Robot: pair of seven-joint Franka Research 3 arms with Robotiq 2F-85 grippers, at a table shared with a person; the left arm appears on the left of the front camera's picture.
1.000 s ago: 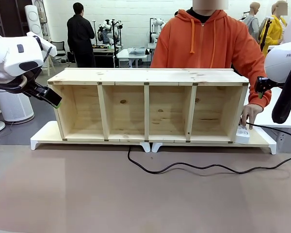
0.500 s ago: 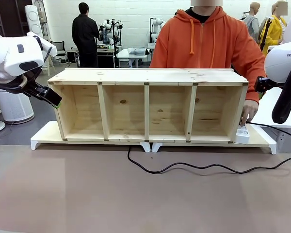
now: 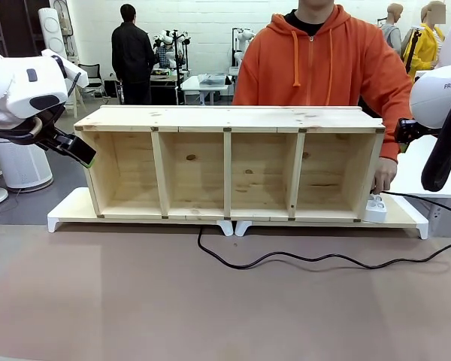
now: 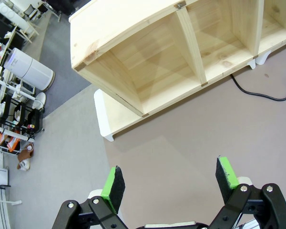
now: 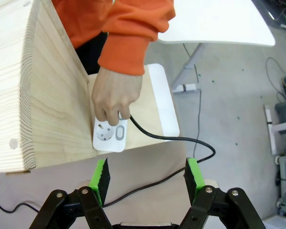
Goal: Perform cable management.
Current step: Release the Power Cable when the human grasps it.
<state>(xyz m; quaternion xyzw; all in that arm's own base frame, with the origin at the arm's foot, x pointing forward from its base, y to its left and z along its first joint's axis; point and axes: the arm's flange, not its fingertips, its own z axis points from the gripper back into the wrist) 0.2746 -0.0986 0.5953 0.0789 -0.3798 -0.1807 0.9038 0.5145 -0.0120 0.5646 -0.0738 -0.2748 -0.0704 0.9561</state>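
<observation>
Beside the shelf's (image 3: 229,165) end, a hand (image 5: 113,94) rests on the power strip (image 5: 110,135); its cable (image 3: 308,259) snakes loose across the table. Light and floppy, it probably wants gripping mid-run. Both the left gripper (image 4: 169,182) and right gripper (image 5: 148,180) stand wide, empty.

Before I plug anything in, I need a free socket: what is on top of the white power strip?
The person's hand rests on the far end of the power strip. One socket and a switch show; whatever lies beneath the fingers is covered.

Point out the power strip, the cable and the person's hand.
power strip (image 5: 110,136): right wrist view, white top face.
cable (image 3: 301,259): front view, stretch lying on the table.
person's hand (image 5: 115,93): right wrist view, back of hand.
</observation>
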